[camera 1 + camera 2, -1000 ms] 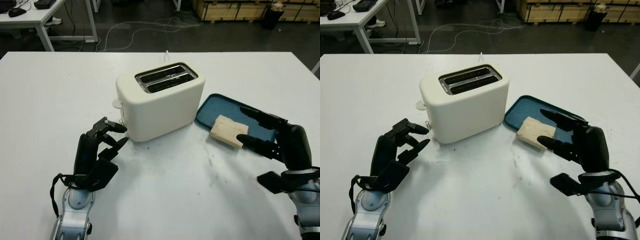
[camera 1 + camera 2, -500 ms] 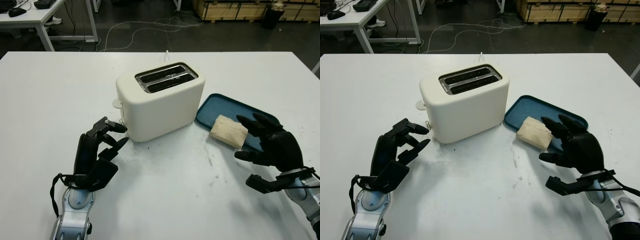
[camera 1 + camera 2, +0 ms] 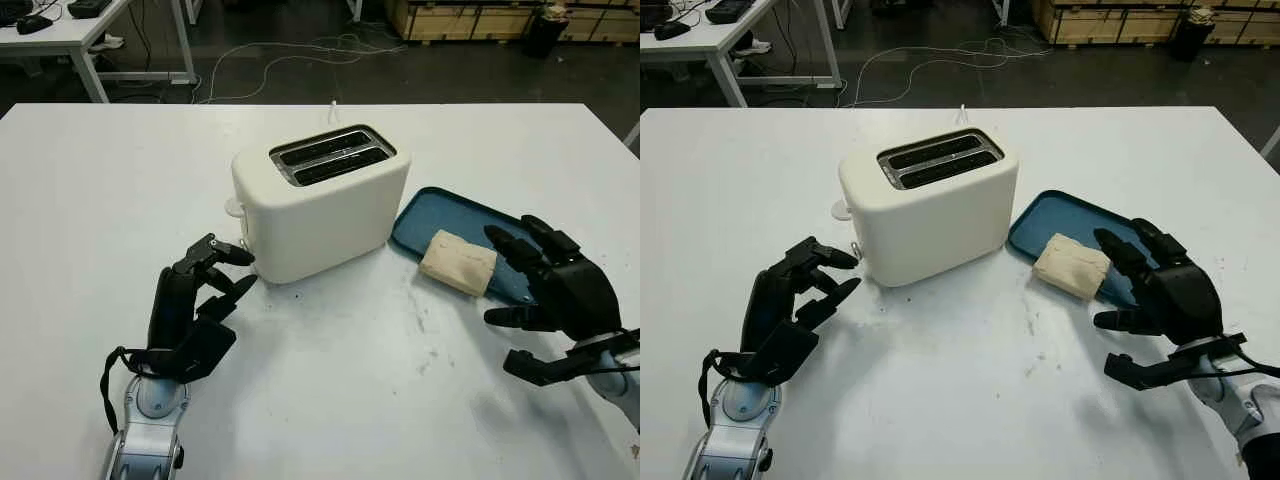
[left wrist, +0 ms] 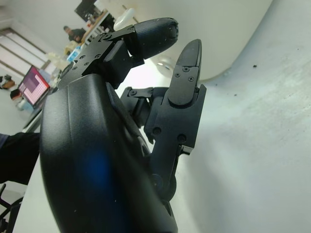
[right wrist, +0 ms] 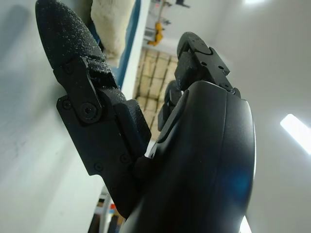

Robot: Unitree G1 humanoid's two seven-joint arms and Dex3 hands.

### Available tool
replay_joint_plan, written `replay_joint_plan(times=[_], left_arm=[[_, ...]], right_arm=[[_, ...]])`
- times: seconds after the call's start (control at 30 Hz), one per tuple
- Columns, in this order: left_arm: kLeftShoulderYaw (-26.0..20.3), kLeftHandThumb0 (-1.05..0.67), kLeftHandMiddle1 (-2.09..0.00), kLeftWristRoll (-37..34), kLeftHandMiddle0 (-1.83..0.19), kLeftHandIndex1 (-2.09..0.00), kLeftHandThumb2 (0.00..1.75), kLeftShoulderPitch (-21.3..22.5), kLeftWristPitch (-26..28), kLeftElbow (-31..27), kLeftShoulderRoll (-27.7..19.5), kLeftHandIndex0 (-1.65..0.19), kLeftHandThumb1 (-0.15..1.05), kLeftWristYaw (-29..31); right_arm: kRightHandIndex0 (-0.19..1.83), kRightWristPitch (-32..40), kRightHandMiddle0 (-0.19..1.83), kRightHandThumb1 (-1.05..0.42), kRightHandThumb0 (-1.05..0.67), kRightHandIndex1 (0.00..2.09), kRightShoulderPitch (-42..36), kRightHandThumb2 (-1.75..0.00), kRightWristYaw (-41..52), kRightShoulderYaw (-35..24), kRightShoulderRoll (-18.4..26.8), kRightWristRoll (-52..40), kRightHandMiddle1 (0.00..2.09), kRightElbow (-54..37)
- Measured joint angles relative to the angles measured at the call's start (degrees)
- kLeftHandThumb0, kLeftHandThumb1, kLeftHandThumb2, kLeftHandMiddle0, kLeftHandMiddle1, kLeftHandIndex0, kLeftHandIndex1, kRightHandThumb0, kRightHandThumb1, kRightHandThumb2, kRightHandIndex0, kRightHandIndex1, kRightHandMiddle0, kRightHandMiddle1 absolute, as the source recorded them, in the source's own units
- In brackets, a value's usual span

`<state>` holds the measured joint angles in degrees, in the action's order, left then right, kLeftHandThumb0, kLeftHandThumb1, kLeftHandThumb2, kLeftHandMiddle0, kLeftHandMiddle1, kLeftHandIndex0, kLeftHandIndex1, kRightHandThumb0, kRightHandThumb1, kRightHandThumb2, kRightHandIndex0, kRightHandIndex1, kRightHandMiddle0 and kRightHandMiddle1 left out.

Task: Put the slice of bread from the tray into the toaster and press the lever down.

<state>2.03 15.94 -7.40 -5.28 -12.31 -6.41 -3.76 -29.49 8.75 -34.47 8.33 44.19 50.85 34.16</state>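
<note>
1. While the slice of bread (image 3: 457, 262) lies on the near-left part of the blue tray (image 3: 450, 213), the right hand (image 3: 550, 290) is just to the right of it, over the tray's near edge, holding nothing, fingers extended toward the far side.
2. I cannot tell whether the fingertips (image 3: 497, 237) of that hand touch the slice; they look very close to its right end.
3. In the right wrist view the slice (image 5: 112, 24) and the tray's blue rim (image 5: 130, 39) appear just past one fingertip (image 5: 60, 29).
4. The white toaster (image 3: 318, 203) stands in the middle of the white table (image 3: 90, 180), left of the tray and just beside it, both slots (image 3: 331, 156) open at the top.
5. Its lever (image 3: 243, 242) sticks out from the left end.
6. The left hand (image 3: 195, 305) is near and left of the toaster, holding nothing, fingers partly bent, their tips near the lever end but apart from it.
7. In the left wrist view the toaster's white wall (image 4: 228, 34) curves just beyond the fingers (image 4: 187, 73).
8. Beyond the table, cables (image 3: 290, 55) lie on the dark floor.
</note>
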Motion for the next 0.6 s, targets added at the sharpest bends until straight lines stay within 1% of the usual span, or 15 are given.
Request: replay_joint_plan(times=[0.13, 0.23, 0.4, 0.6], left_arm=[[0.1, -0.31, -1.6, 0.0, -0.63, -1.2, 0.13, 0.2, 0.0, -0.1, 0.0, -0.57, 0.92, 0.1], [0.1, -0.32, -1.6, 0.0, -0.62, -1.21, 0.13, 0.5, 0.1, -0.1, 0.0, -0.56, 0.92, 0.1], [0.1, -0.32, -1.61, 0.0, -0.63, -1.22, 0.13, 0.9, 0.3, -0.4, -0.1, -0.56, 0.92, 0.3], [0.1, -0.31, -1.62, 0.0, -0.62, -1.24, 0.14, 1.0, 0.6, -0.5, -0.1, -0.55, 0.92, 0.3]], right_arm=[[0.34, -0.4, 0.41, -0.79, -0.75, 0.05, 2.0, 0.0, -5.1, 2.9, 0.1, 1.8, 0.04, 3.5], [0.38, -1.5, 0.45, -0.8, -0.67, 0.04, 3.7, -0.01, -7.8, 5.3, 0.1, 2.0, 0.03, 6.1], [0.4, -2.5, 0.46, -0.81, -0.63, 0.03, 6.2, 0.0, -9.3, 8.6, 0.1, 2.1, 0.02, 8.4], [0.41, -2.9, 0.46, -0.81, -0.66, 0.02, 8.8, 0.0, -9.2, 12.3, 0.1, 2.9, 0.01, 9.3]])
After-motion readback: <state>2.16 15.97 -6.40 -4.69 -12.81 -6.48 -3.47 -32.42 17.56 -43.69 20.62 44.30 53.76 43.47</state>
